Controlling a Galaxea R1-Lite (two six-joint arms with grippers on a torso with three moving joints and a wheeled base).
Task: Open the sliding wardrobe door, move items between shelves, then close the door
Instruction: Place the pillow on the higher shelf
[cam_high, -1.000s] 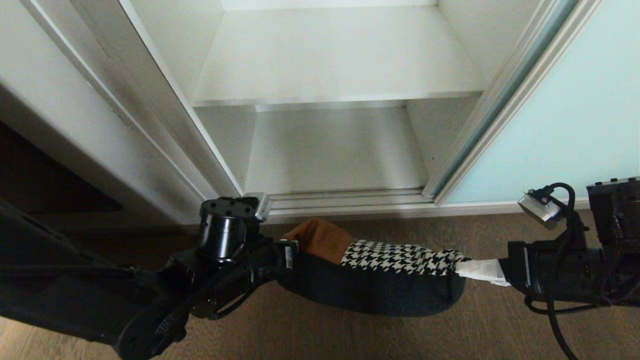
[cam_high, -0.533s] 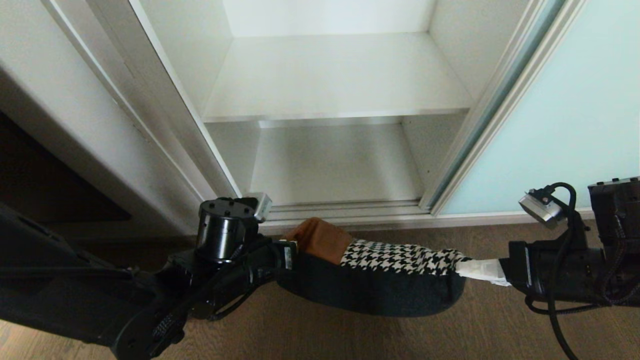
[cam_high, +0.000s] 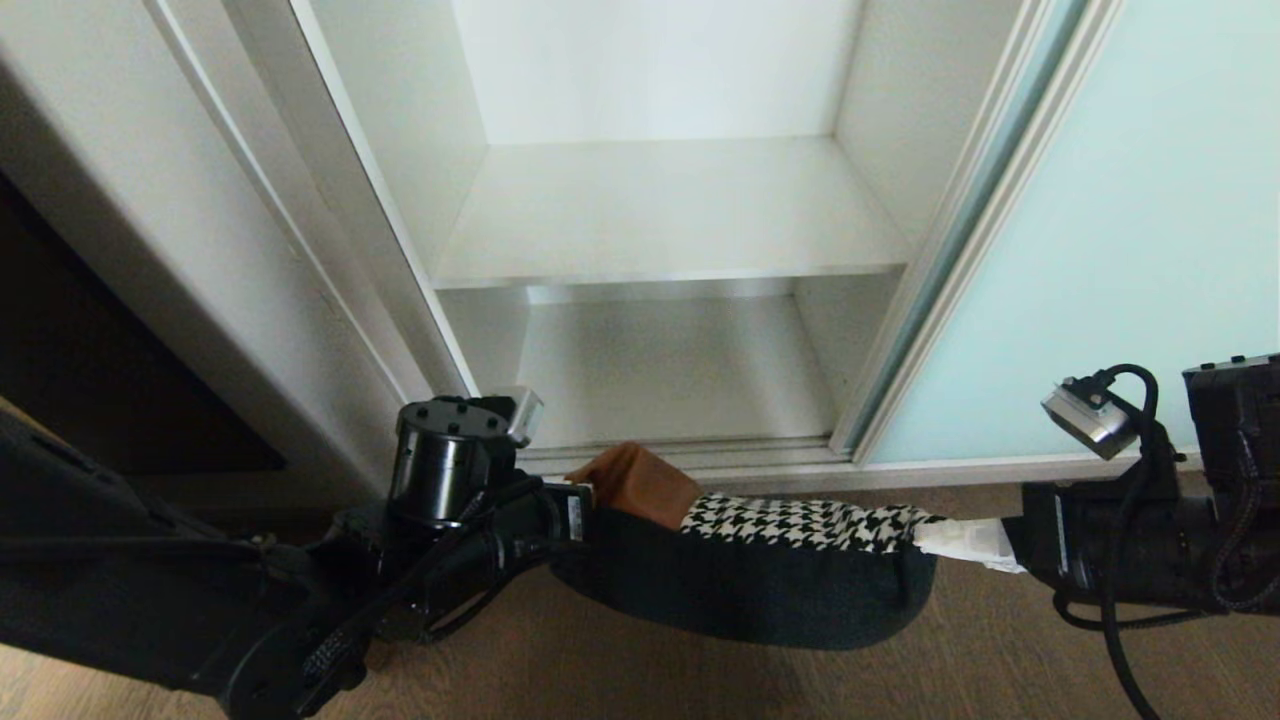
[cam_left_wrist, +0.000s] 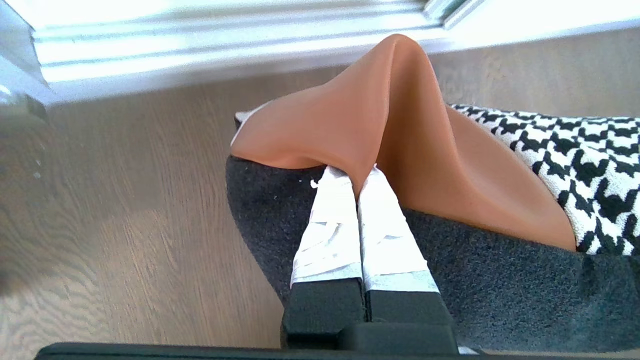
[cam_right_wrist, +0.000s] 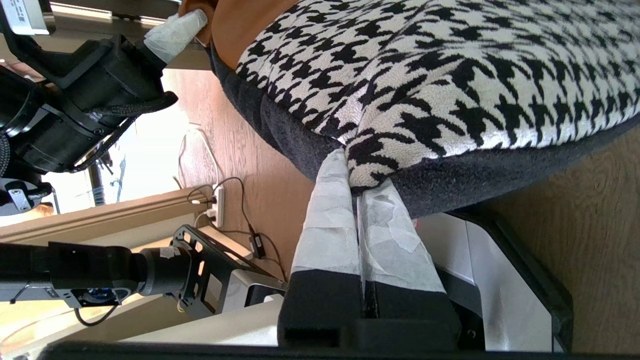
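Head view: I hold the cushion (cam_high: 760, 570) slung between both grippers, above the wooden floor (cam_high: 1000, 660) and just short of the wardrobe's bottom track. The left gripper (cam_high: 590, 497) pinches the tan-orange corner; the right gripper (cam_high: 935, 535) pinches the opposite houndstooth edge. Gripping two opposite ends keeps the soft body stretched and level, which I judge is meant to let it slide flat onto a shelf. Beyond both grippers the compartment stands open: the upper shelf (cam_high: 670, 215) and the lower shelf (cam_high: 660, 365) are bare, and the sliding wardrobe door (cam_high: 1120, 250) is parked past the right gripper.

Left wrist view: the left gripper's taped fingers (cam_left_wrist: 330, 225) are pressed together on a raised fold of the tan patch, with the black back of the cushion hanging beneath them.

Right wrist view: the right gripper's taped fingers (cam_right_wrist: 327, 225) are clamped on the seam where houndstooth meets the black backing. The left gripper is visible at the far corner.

Change from one second ago: in the head view the shelves sit lower and more of the back wall above the upper shelf shows. The arms and cushion hold the same spot, so the camera has tilted upward, not the load. Both grips are unchanged.
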